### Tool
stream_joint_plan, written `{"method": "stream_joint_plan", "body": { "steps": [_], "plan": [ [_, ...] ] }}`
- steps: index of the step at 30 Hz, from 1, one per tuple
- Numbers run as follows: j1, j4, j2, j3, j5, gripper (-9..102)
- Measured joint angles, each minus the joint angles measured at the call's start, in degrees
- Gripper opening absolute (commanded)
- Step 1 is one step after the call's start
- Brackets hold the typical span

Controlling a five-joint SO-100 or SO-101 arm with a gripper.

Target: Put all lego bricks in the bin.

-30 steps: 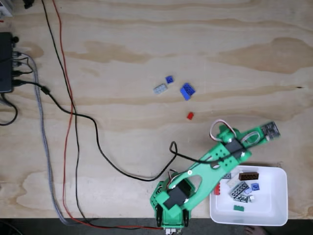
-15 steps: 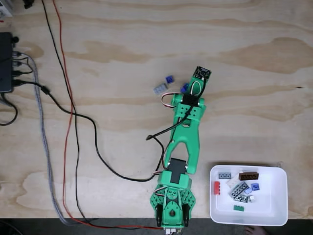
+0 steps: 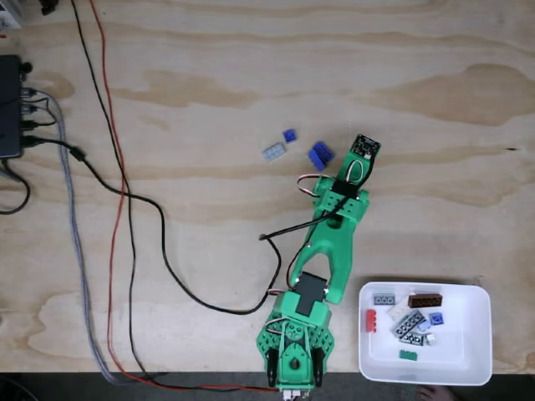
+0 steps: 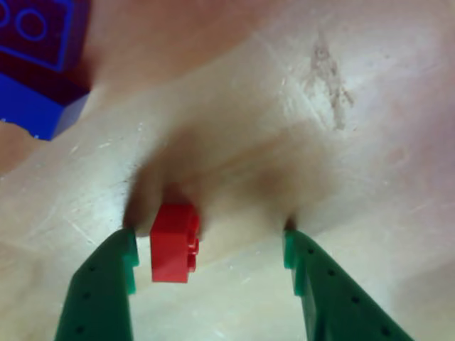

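Note:
In the other view my gripper (image 4: 210,245) is open and low over the wood. A small red lego brick (image 4: 174,243) lies between its green fingers, close to the left finger (image 4: 106,284). A larger blue brick (image 4: 39,64) sits at the top left there. In the fixed view my green arm (image 3: 334,230) reaches up from the table's front edge and covers the red brick's spot. Beside it lie a blue brick (image 3: 320,155), a small blue brick (image 3: 289,134) and a grey brick (image 3: 273,151). The white bin (image 3: 468,355) at bottom right holds several bricks.
Black, red and braided cables (image 3: 125,217) run down the left half of the plywood table. A black box (image 3: 10,109) sits at the left edge. One thin black cable (image 3: 284,232) trails from the arm. A person's toes (image 3: 435,393) show below the bin.
The arm swung left from over the bin to the loose bricks, then shifted slightly right and down over the red brick's place.

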Motion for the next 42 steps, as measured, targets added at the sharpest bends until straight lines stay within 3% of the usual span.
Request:
{"method": "stream_joint_plan", "body": {
  "steps": [4,12,16,19,23,28,32,35,36,42],
  "plan": [
    [-2.64,-1.05,0.79,0.79,1.23,0],
    [-5.10,-0.88,8.79,4.04,8.35,0],
    [-1.93,9.32,26.10,1.85,13.10,0],
    [6.50,16.44,39.38,-1.85,13.62,0],
    [24.43,21.97,48.87,-1.23,4.75,0],
    [50.36,17.84,49.31,10.90,-11.43,0],
    [60.91,13.18,50.89,19.86,-20.65,0],
    [62.67,12.13,51.06,21.01,-22.50,28],
    [62.67,12.22,51.06,21.01,-22.32,32],
    [59.59,17.58,51.06,17.31,-24.61,33]
  ]
}}
